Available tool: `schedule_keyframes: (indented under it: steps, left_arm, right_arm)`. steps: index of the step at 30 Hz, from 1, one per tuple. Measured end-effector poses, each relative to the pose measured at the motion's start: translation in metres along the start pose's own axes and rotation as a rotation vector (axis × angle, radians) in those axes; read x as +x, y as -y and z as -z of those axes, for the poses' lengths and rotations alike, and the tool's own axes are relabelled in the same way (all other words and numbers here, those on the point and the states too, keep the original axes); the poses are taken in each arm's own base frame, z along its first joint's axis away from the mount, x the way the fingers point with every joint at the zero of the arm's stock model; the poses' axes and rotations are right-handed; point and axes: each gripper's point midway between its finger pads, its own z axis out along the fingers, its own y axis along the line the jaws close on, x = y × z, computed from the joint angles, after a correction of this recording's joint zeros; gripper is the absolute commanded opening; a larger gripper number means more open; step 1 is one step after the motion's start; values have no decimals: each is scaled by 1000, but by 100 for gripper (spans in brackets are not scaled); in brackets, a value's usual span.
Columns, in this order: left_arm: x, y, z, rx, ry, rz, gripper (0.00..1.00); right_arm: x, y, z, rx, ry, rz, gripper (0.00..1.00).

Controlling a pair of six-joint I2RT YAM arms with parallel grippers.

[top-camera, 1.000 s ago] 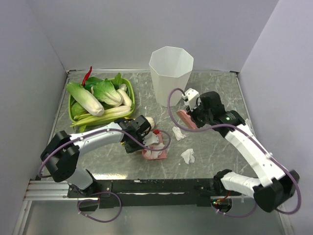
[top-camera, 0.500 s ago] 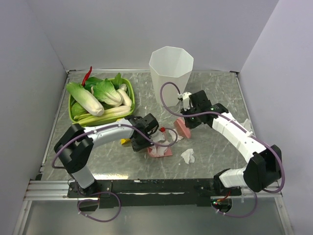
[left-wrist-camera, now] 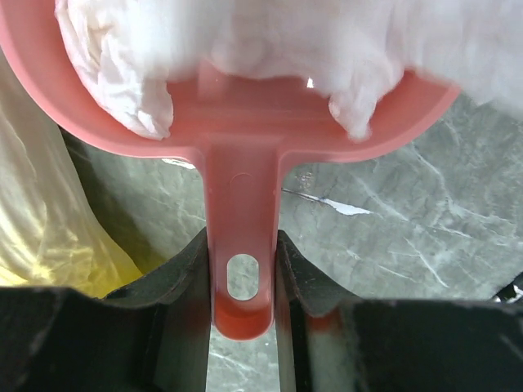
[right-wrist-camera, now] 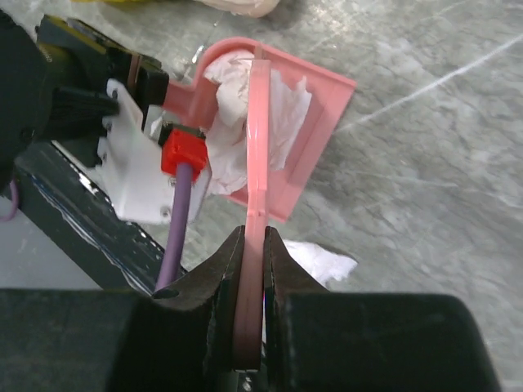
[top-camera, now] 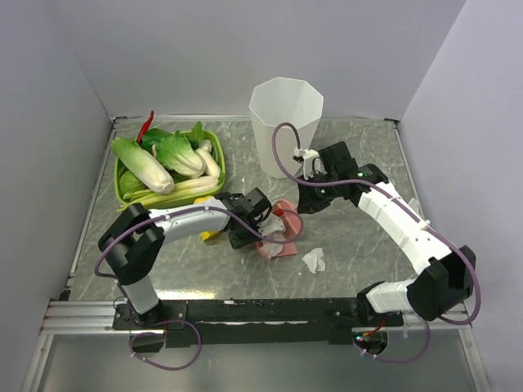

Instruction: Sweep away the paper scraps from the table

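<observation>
My left gripper (top-camera: 258, 226) (left-wrist-camera: 241, 245) is shut on the handle of the pink dustpan (top-camera: 278, 245) (left-wrist-camera: 242, 204), which rests on the grey marble table (top-camera: 359, 245). Several white paper scraps (left-wrist-camera: 245, 41) (right-wrist-camera: 233, 98) lie in the pan. My right gripper (top-camera: 301, 201) (right-wrist-camera: 255, 245) is shut on a flat pink sweeper (right-wrist-camera: 257, 147), its far edge standing in the dustpan (right-wrist-camera: 323, 90) against the scraps. One paper scrap (top-camera: 314, 260) (right-wrist-camera: 320, 260) lies on the table just right of the pan. Another small white scrap (top-camera: 415, 208) lies near the right rim.
A tall white ribbed bin (top-camera: 286, 122) stands at the back centre. A green tray (top-camera: 122, 192) of leafy cabbages with a red chilli (top-camera: 147, 126) sits at the back left. A yellow item (top-camera: 209, 236) lies by the left wrist. Grey walls close three sides.
My left gripper has slid the dustpan to the right. My right gripper has come down and left with the sweeper to the pan. The scrap that lay between them now sits at the pan.
</observation>
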Motion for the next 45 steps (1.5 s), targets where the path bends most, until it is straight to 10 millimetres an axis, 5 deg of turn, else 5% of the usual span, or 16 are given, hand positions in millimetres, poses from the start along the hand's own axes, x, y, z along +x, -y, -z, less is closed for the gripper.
schedule_keyframes:
  steps: [6, 11, 19, 31, 40, 45]
  left_arm:
    - [0, -1, 5, -32, 64, -4, 1]
    - [-24, -12, 21, -86, 180, -12, 1]
    - [-44, -21, 40, -112, 248, -47, 1]
    - [-128, -55, 110, -166, 390, -52, 1]
    - [-197, -82, 157, -192, 487, 31, 1]
    - [-216, -97, 177, -236, 532, 72, 1]
  right_arm:
    - [-15, 3, 41, 76, 11, 99, 0]
    - [-26, 11, 84, 176, 74, 150, 0]
    - [-29, 72, 140, 425, 245, 32, 0]
    - [22, 179, 146, 579, 256, -366, 0]
    - [29, 181, 141, 508, 294, -478, 0]
    - [39, 174, 125, 449, 279, -529, 0]
